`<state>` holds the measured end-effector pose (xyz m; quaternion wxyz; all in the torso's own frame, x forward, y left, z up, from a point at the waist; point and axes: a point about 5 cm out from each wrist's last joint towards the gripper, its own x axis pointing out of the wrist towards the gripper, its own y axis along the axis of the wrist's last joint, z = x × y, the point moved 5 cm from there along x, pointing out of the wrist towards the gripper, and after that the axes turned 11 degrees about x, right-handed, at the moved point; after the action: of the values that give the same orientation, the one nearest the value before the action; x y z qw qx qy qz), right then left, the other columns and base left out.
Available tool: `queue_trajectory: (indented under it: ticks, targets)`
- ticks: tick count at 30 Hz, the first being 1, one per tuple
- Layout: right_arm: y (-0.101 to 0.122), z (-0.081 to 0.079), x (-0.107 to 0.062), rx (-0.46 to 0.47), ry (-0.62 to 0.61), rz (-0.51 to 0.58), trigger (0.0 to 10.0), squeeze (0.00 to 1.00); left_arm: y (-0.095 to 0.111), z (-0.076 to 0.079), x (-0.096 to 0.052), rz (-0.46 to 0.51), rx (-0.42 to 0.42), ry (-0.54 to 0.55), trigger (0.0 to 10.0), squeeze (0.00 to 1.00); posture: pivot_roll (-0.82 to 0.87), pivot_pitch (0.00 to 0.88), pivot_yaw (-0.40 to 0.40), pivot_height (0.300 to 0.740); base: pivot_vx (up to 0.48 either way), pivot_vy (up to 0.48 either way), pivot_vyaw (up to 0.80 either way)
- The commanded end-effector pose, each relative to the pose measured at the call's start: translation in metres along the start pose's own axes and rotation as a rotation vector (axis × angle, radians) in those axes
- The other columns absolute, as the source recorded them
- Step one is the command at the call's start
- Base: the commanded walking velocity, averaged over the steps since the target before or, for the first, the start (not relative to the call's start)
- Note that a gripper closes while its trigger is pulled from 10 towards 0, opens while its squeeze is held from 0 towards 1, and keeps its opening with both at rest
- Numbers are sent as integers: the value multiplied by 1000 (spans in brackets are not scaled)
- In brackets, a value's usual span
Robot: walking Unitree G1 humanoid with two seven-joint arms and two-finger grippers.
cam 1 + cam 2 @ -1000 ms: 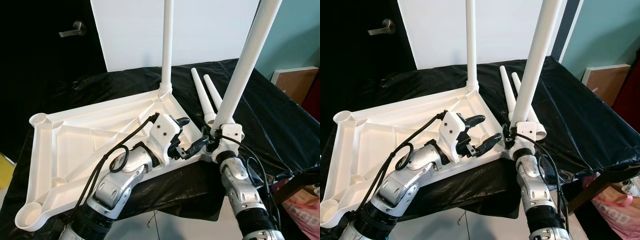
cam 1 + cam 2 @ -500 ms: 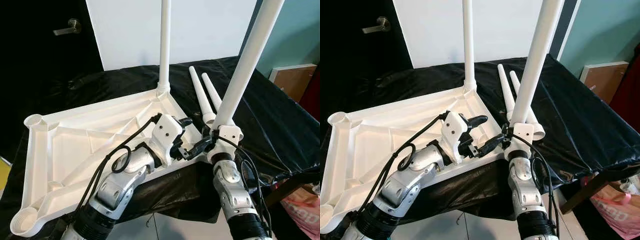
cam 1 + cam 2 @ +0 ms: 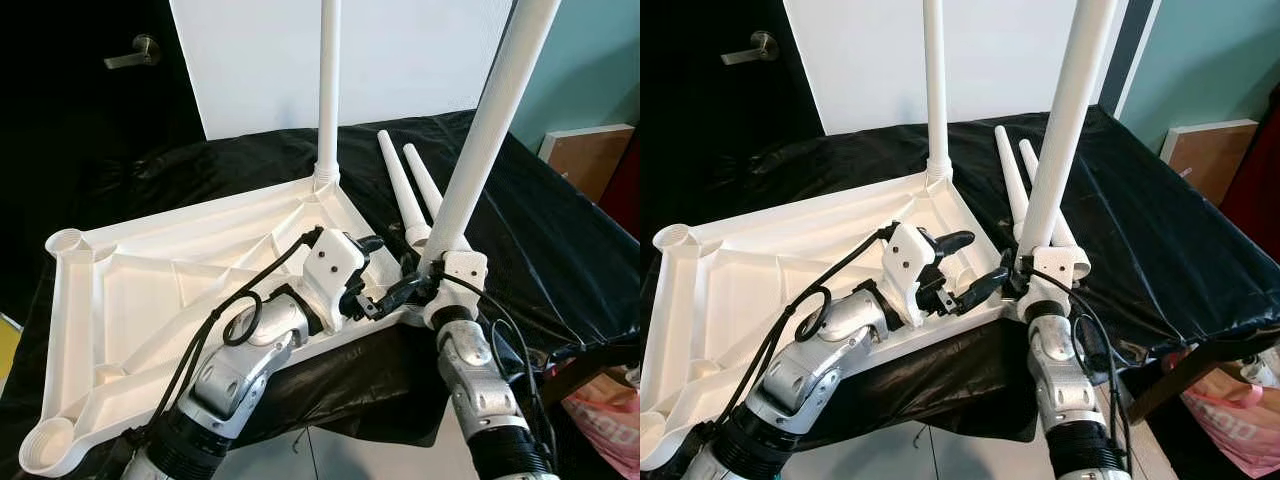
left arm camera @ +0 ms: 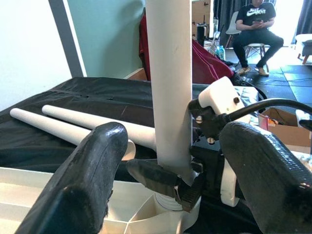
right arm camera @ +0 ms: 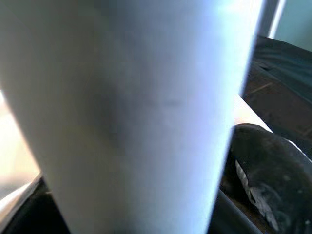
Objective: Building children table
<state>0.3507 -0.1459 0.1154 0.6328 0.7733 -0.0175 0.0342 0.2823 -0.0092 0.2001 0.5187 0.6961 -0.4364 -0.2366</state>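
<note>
A white tabletop [image 3: 170, 290] lies upside down on a black-draped table. One white leg [image 3: 328, 100] stands screwed into its far corner. A second leg [image 3: 485, 130] stands nearly upright at the near right corner, its base at the corner socket [image 4: 170, 207]. My right gripper [image 3: 428, 285] is open around this leg just above its base; one of its fingers [image 5: 268, 165] presses the shaft. My left gripper [image 3: 383, 270] hovers open beside that corner, its fingers [image 4: 87, 180] spread toward the leg without touching it. Two loose legs [image 3: 402, 185] lie on the cloth behind.
The table's front edge drops off under my arms. A brown box [image 3: 585, 160] and a pink bag [image 3: 605, 420] sit at the right. A dark door [image 3: 90, 110] and a white panel [image 3: 410, 55] stand behind. A person [image 4: 253, 29] sits far off.
My right arm has shifted slightly with the leg, which now stands a little more upright. The left gripper has stayed open in the same place.
</note>
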Motion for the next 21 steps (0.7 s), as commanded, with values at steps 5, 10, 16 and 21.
queue_trajectory:
  ticks: [5,10,16,21]
  targets:
    - [7,4,-6,-4,164,-5,10000,1000,1,8,1,6,16,-82,10000,0,-192,8,23,740,0,0,0]
    - [11,8,-8,-64,333,-42,10000,0,-1,6,-1,-2,18,-95,10000,0,-206,24,34,740,0,0,0]
    - [9,13,-4,-120,454,-104,10000,0,-1,6,-1,-5,17,-103,10000,0,-197,18,29,740,0,0,0]
    - [6,7,9,-180,567,-163,10000,0,0,5,0,0,15,-83,10000,0,-186,17,21,740,0,0,0]
